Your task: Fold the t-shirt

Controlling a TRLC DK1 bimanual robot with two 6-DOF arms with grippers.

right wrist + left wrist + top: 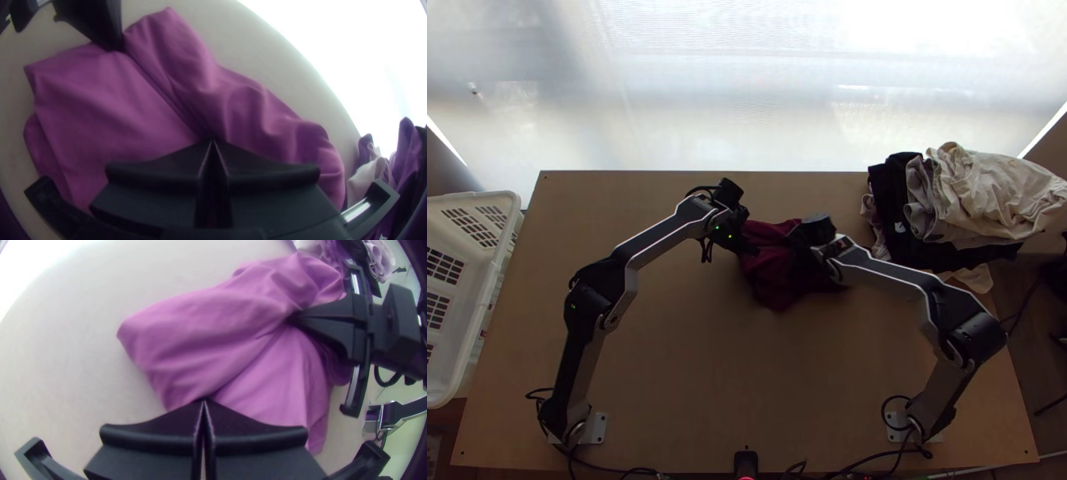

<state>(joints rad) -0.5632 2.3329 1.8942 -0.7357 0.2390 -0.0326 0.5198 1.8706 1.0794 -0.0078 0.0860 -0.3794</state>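
The dark red t-shirt lies bunched near the middle of the table, pinkish purple in the left wrist view and the right wrist view. My left gripper is at the shirt's left side; its fingers are closed together on the cloth's edge. My right gripper is over the shirt's right part, and its closed fingers pinch the cloth there. A crease runs through the fabric between the two grippers. Part of the shirt is hidden under the right arm.
A pile of clothes, white, grey and black, lies at the table's back right corner. A white plastic basket stands off the table's left edge. Bare wood shows in front of the shirt, between the arms.
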